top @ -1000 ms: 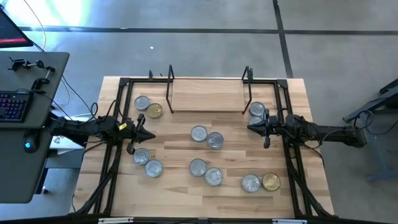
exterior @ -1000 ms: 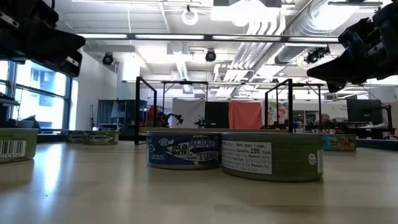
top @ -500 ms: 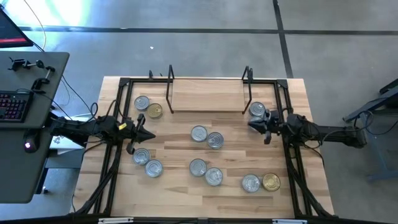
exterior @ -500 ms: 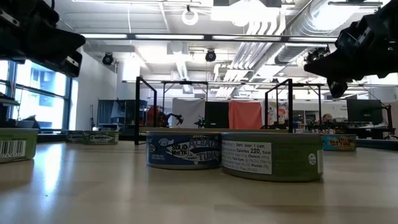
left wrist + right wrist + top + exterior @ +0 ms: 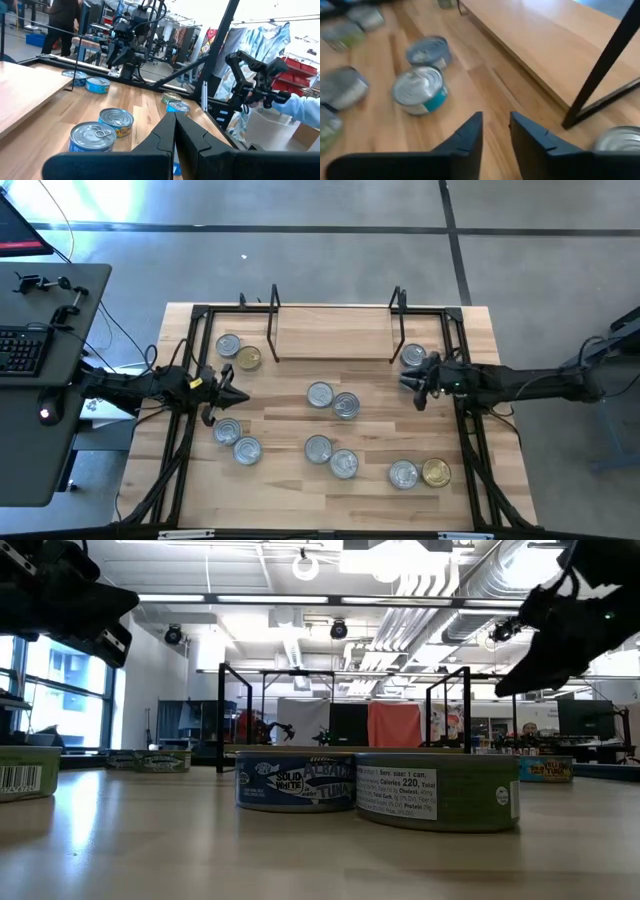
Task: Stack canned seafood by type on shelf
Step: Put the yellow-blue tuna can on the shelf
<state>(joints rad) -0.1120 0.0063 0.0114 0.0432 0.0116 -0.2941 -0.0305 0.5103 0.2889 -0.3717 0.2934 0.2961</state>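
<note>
Fingers over a table of flat tins

The right gripper point(image 5: 411, 383) is held above the table point(image 5: 290, 480) with fingers a little apart, empty, beside a silver tin point(image 5: 412, 357). The left gripper point(image 5: 240, 399) is pressed shut, empty. The shelf point(image 5: 335, 335) is laid long-side left to right at the back, and the tins are scattered lid-up.

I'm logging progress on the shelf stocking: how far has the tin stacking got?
Done: nothing visible; the shelf board is bare and no tins are stacked. In hand: neither gripper holds a tin; the right gripper, fingers parted, hovers by the silver tin near the shelf's right end, while the left gripper waits shut. Left: all the tins, including the gold-lidded tin at the front, sit on the table.
</note>
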